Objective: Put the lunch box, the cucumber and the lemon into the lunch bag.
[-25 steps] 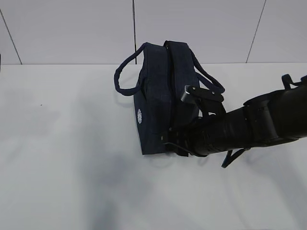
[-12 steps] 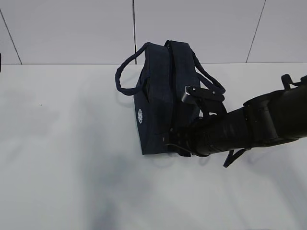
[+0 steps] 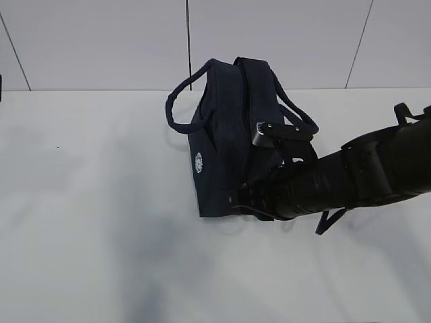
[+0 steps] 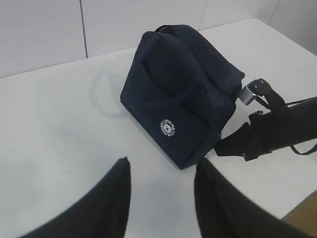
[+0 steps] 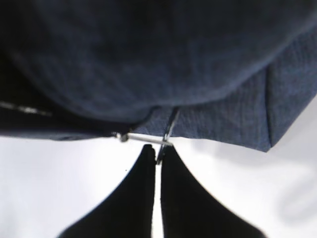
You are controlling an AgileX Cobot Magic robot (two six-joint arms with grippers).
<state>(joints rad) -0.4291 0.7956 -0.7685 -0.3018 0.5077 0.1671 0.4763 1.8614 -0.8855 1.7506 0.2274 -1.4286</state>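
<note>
Centre stage on a white tabletop (image 3: 81,235): boxy dark navy fabric lunch bag (image 3: 222,141) with two loop handles and a small round white logo (image 3: 198,162), standing upright close to the pale panelled back wall (image 3: 101,40). One loop handle (image 3: 182,101) arching out to the bag's left in the exterior view, the other trailing down its right side.

Reaching in from the right edge of the exterior view, black right arm (image 3: 357,175), its wrist pressed against the bag's near lower end. Seen from the right wrist camera, right gripper (image 5: 157,153) directly below the bag's bottom seam, the two black fingers (image 5: 136,198) drawn together to a hairline gap and pinching the thin metal ring pull (image 5: 148,139) of the zipper at their very tips. Ring lying nearly level along the fabric edge, fabric filling the whole upper part of that view, white table showing beneath.

Well apart from the bag, left gripper (image 4: 161,198) hanging over bare table in the left wrist view, its two dark fingers (image 4: 111,198) spread with a clear stretch of white between them and nothing held. Bag beyond those fingertips and slightly to the right, logo side facing the camera, right arm crossing at the bag's right end.

Bag's top closed along most of its visible length; contents hidden.
</note>
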